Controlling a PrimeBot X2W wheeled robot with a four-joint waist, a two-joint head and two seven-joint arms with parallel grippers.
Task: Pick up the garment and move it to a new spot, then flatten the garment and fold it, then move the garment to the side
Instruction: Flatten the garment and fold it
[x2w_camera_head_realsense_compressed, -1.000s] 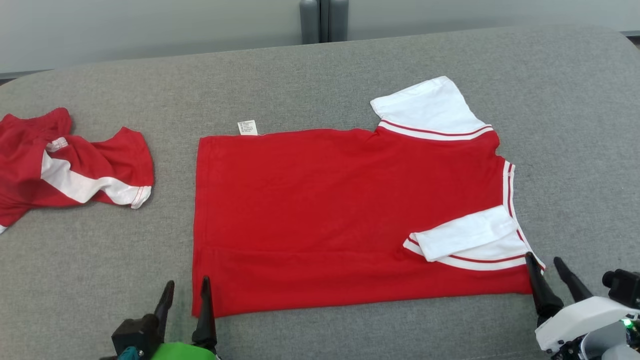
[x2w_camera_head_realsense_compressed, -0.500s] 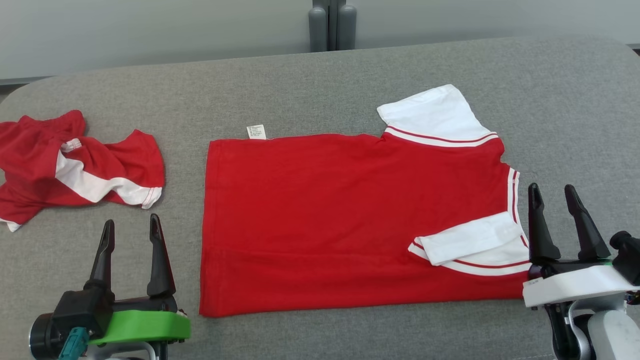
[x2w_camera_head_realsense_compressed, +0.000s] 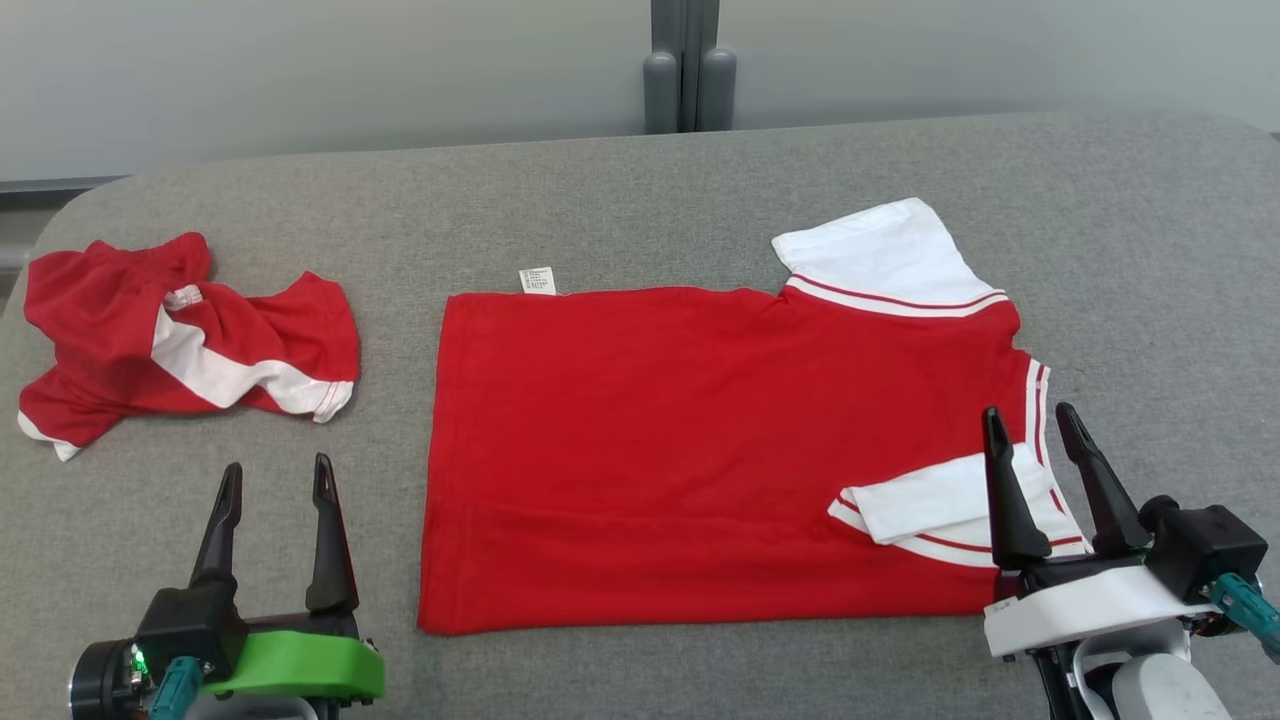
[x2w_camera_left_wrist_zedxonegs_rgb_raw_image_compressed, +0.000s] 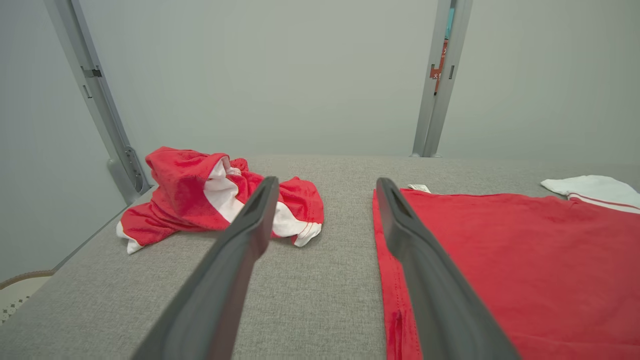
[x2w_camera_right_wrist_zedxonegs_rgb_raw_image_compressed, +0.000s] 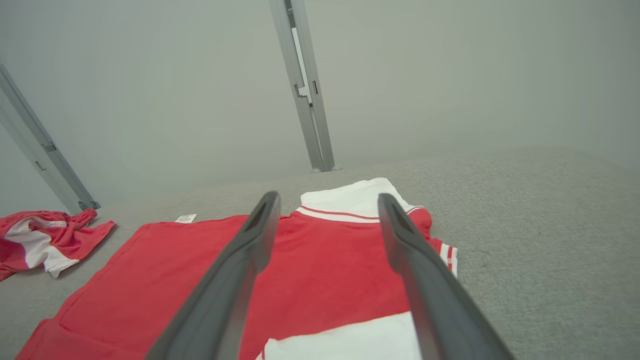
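Currently, the red cotton shirt with white sleeves (x2w_camera_head_realsense_compressed: 700, 450) is laid flat mid-way across the grey fabric table (x2w_camera_head_realsense_compressed: 560, 190). The left end effector (x2w_camera_head_realsense_compressed: 278, 478) is spread apart, empty, beside the hem. The right end effector (x2w_camera_head_realsense_compressed: 1028, 415) is likewise apart above the folded-in white sleeve (x2w_camera_head_realsense_compressed: 930, 505). A crumpled red-and-white garment (x2w_camera_head_realsense_compressed: 180, 340) is seen far left, well apart.
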